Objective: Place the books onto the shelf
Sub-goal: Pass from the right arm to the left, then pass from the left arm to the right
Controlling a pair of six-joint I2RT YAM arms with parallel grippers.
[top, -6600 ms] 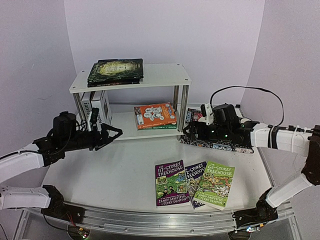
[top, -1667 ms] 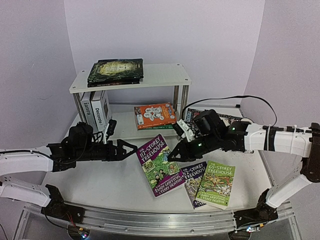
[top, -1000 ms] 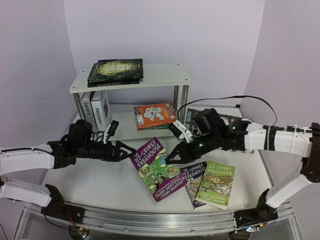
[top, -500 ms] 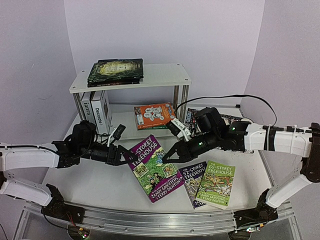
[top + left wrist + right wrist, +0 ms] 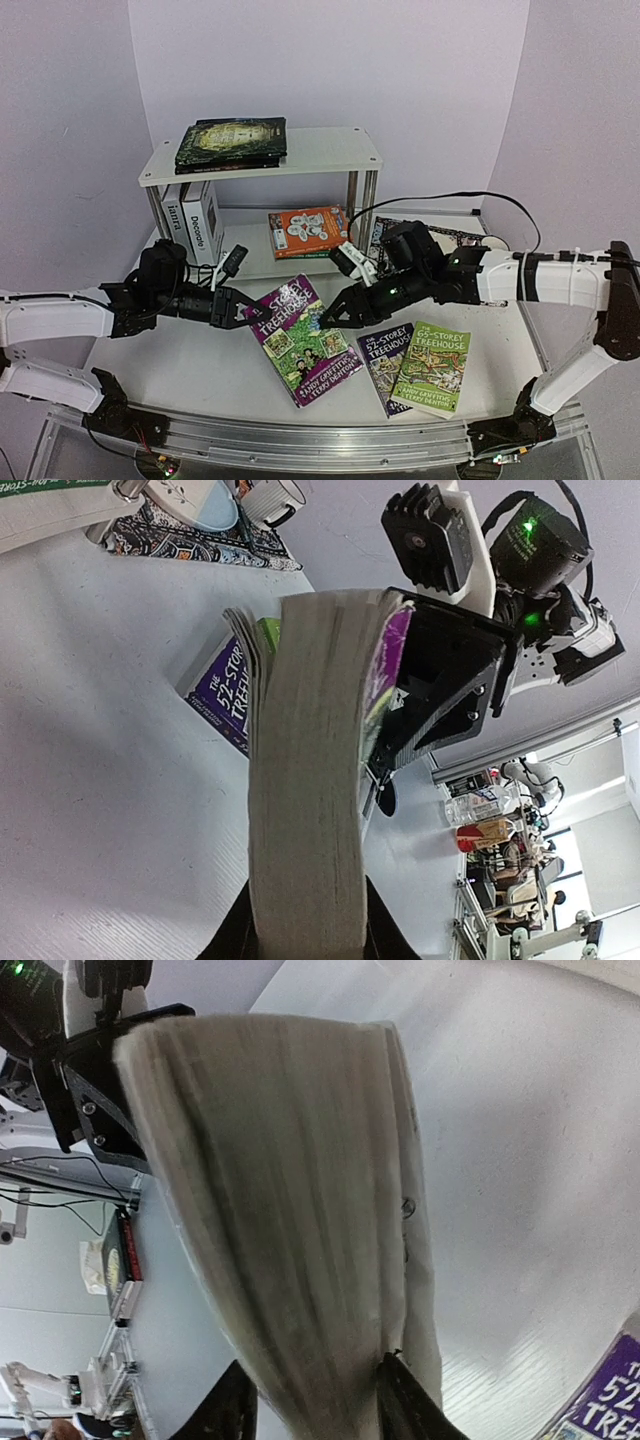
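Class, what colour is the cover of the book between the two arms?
Purple: the Treehouse book shows it best in the top external view.

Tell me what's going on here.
Both arms are on one purple book in front of the shelf. The left gripper is clamped on its left edge. The right gripper sits at the opposite edge, gripping it. A green book and a dark book lie on the table. The shelf holds several others.
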